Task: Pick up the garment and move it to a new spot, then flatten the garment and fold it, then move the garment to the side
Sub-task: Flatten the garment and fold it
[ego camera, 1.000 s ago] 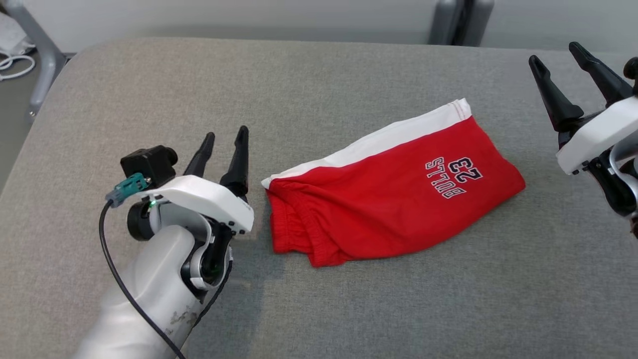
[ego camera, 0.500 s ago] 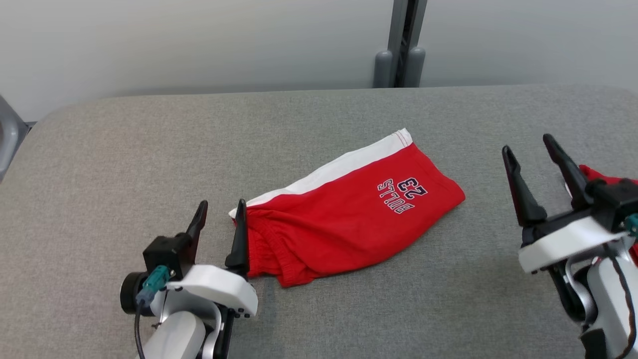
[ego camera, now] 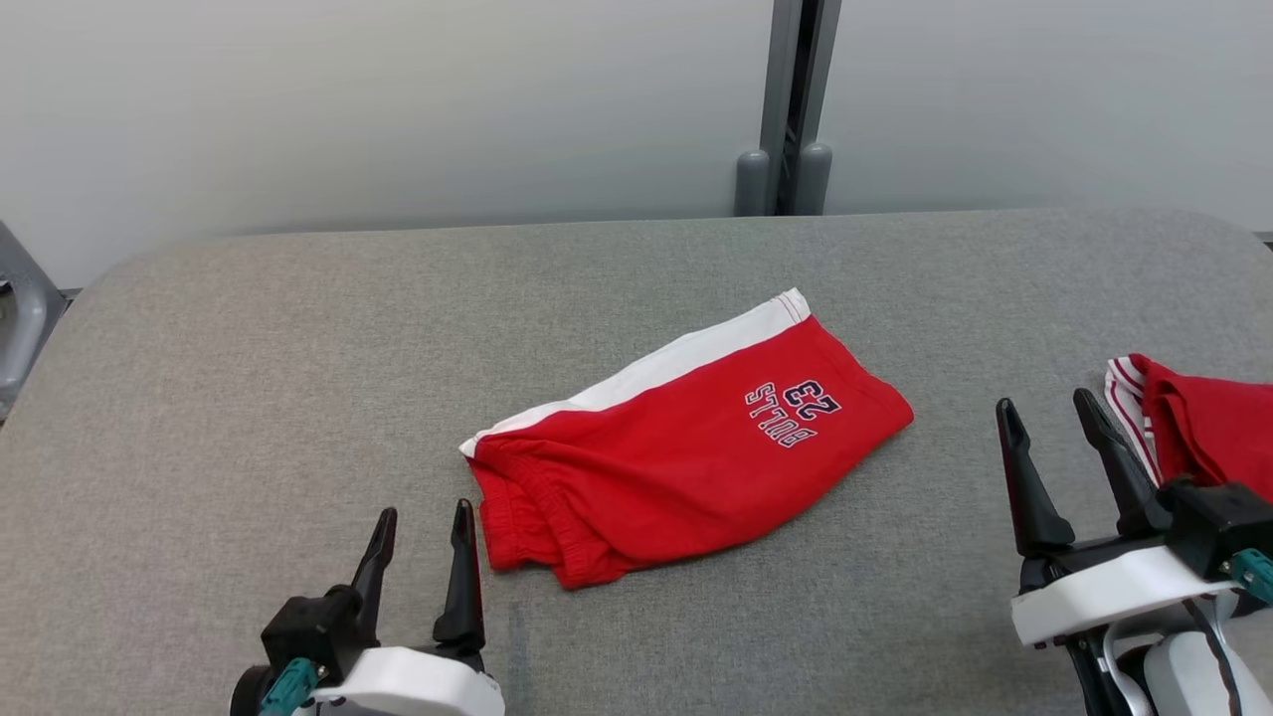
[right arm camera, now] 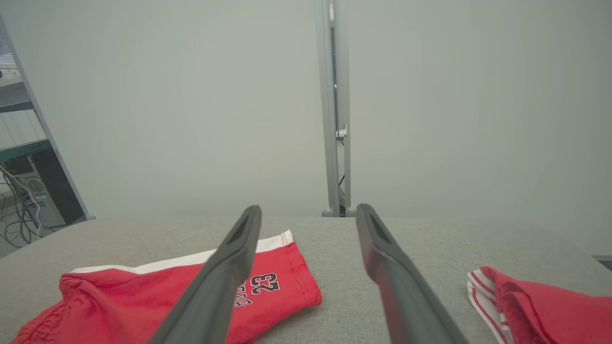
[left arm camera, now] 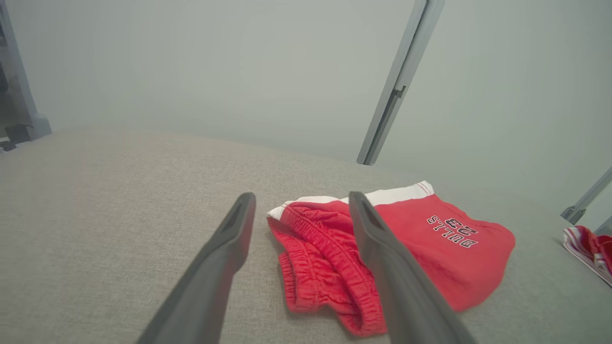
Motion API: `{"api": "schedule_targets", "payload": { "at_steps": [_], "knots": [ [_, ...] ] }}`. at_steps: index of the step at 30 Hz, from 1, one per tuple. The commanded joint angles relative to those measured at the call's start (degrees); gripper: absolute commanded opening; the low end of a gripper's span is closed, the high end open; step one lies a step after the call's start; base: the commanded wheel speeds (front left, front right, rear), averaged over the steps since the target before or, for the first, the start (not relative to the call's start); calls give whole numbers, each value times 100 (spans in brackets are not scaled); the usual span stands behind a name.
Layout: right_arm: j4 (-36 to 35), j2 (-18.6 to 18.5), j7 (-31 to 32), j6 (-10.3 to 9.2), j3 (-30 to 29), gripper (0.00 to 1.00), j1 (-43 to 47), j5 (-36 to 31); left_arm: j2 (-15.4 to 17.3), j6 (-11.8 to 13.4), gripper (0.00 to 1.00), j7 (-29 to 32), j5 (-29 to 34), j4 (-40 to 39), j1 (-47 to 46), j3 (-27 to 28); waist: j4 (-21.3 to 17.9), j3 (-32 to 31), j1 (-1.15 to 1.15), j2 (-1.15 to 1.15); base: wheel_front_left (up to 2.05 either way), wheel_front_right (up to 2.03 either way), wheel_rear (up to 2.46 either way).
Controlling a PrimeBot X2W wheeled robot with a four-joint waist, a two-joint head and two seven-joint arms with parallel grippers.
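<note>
At the near edge of the surface (ego camera: 249, 398), the left end effector (ego camera: 426, 509) and the right end effector (ego camera: 1044, 403) both stand fully spread and hold nothing. The left one's fingertip overlapped the waistband half a second ago and now sits just clear of it. The head camera has also tilted up, so much of that shift is the view's. Mid-surface, the red shorts (ego camera: 686, 457) lie folded and untouched. By the right edge a second red garment (ego camera: 1208, 428) has come into frame. With both arms drawn back, folding seems finished; carrying the shorts aside appears to remain.
</note>
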Motion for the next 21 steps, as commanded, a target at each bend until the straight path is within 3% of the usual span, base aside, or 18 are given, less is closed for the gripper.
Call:
{"api": "schedule_targets", "payload": {
  "at_steps": [1,8,21],
  "knots": [
    [-39,31,-5,-4,-43,100,99,-63,-21,-81,100,-23,79,-97,122,122,53,-30,0,0,0,0,0],
    [-13,82,-4,-4,-122,100,240,-122,-79,-283,100,-23,284,-267,392,264,207,-83,0,0,0,0,0],
    [161,86,-4,-4,-127,100,298,-122,-82,-230,100,-23,187,-331,460,125,283,-133,0,0,0,0,0]
  ]
}}
